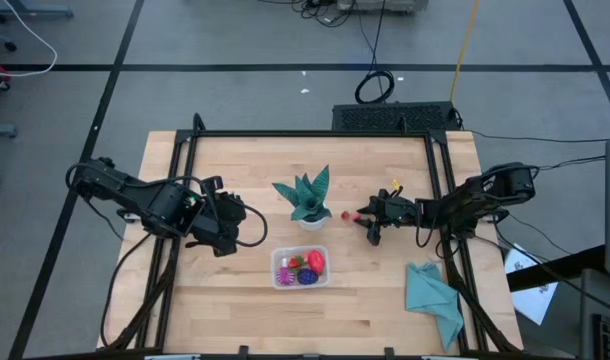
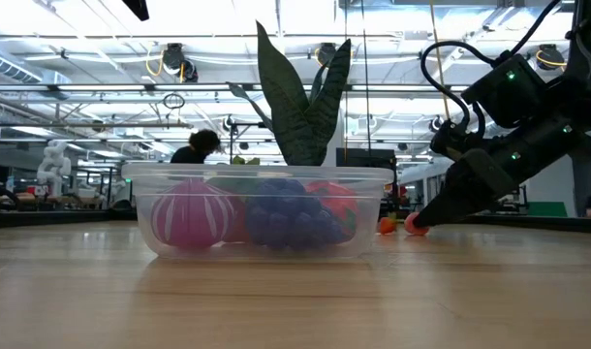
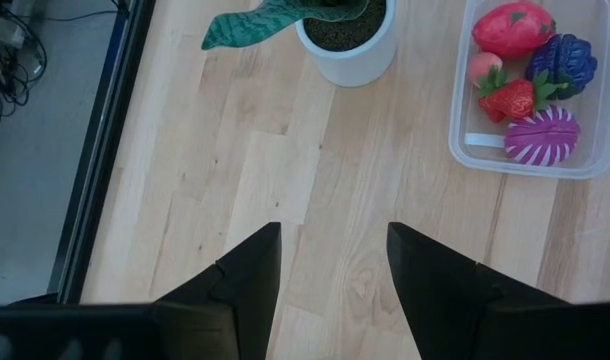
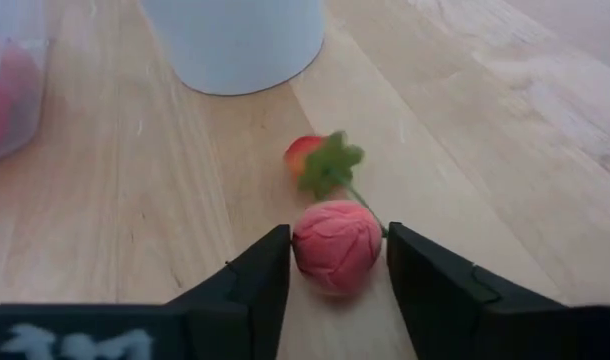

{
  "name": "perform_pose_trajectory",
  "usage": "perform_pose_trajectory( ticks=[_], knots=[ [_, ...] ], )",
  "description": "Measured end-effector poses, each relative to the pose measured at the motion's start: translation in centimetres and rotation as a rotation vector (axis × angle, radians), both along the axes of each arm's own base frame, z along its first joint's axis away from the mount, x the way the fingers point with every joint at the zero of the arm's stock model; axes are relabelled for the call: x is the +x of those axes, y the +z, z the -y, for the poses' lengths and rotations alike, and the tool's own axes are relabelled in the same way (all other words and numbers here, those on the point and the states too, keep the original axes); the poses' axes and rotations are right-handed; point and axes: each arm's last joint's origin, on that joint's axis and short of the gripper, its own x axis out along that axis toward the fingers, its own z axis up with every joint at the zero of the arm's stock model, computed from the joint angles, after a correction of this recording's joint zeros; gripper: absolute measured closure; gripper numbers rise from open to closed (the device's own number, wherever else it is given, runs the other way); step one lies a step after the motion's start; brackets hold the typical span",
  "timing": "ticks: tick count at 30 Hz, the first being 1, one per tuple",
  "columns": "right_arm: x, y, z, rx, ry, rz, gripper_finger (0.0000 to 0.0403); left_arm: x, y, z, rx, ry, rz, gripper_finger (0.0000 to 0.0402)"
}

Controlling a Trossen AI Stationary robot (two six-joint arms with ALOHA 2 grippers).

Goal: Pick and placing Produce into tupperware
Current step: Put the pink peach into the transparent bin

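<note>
The clear tupperware (image 1: 300, 268) sits near the table's front middle. It holds a red piece (image 3: 512, 28), a dark purple piece (image 3: 565, 62), a strawberry (image 3: 510, 98) and a pink-purple ball (image 3: 542, 135). My right gripper (image 4: 337, 262) is low over the table, right of the potted plant (image 1: 307, 200), and is closing on a pink-red round fruit (image 4: 335, 245). A small strawberry with a green leaf (image 4: 315, 160) lies on the wood just beyond that fruit. My left gripper (image 3: 335, 270) hangs open above bare wood, left of the tupperware. My right gripper is about to pinch the pink-red round fruit by its two opposite sides (image 4: 297, 250) between its two fingers. The fingers come from the table's right side, slanting slightly down. The fruit's underside (image 2: 415, 229) rests on the table.
The white pot (image 4: 235, 40) of the teal plant stands close beyond the small strawberry. A teal cloth (image 1: 433, 298) lies at the table's front right. Bare wood stretches between the plant and the tupperware's rim (image 3: 465, 150).
</note>
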Motion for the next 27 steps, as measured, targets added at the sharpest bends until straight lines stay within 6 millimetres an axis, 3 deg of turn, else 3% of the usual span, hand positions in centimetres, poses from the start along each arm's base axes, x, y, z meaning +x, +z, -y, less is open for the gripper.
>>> perform_pose_trajectory(
  ticks=[10,27],
  knots=[
    [0.0,0.4,-0.2,-0.003,0.021,0.018,0.0306,0.0,0.0,0.0,0.000,0.000,0.000,0.0215],
    [-1.8,3.4,-2.1,0.024,0.049,0.035,0.0312,0.0,0.0,0.0,0.000,0.000,0.000,0.0215]
  ],
)
